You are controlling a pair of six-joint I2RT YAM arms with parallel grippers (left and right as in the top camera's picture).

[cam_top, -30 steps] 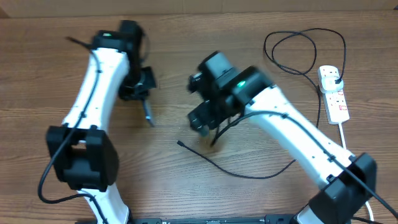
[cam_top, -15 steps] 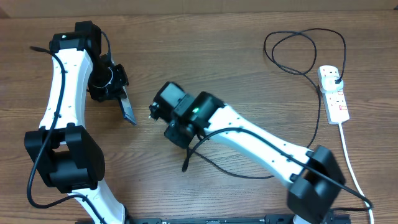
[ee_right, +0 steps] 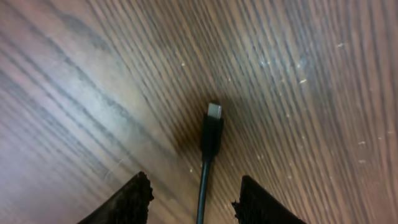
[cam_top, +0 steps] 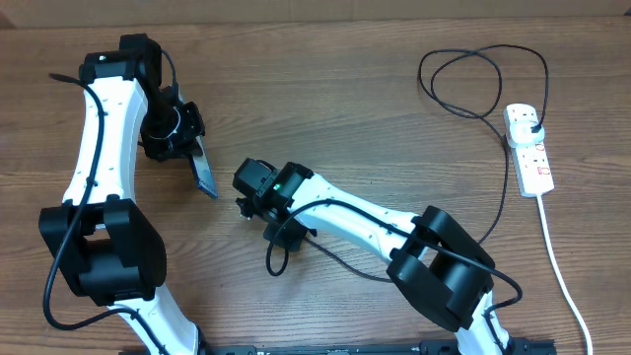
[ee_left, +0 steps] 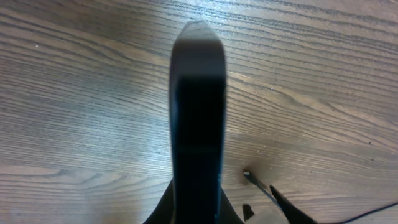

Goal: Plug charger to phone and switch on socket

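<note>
My left gripper (cam_top: 189, 148) is shut on the phone (cam_top: 203, 171) and holds it edge-on and tilted above the table. In the left wrist view the phone (ee_left: 198, 118) is a dark upright bar between the fingers. My right gripper (cam_top: 280, 241) is just right of the phone and is part open around the charger (cam_top: 345, 262) close to its end. The right wrist view has the cable running between the fingertips of my right gripper (ee_right: 194, 180). The connector tip (ee_right: 213, 113) sticks out ahead over the wood. The socket (cam_top: 533, 153) lies far right with the white plug (cam_top: 530, 120) in it.
The charger's slack makes a big loop (cam_top: 483, 74) at the back right and trails across the front of the table. A thick white cord (cam_top: 564, 271) leaves the socket toward the front right edge. Both arms crowd the left and centre.
My right gripper has swung left from the table's centre and narrowed its jaws. A second ago my left arm moved left with the phone, then stayed put.
</note>
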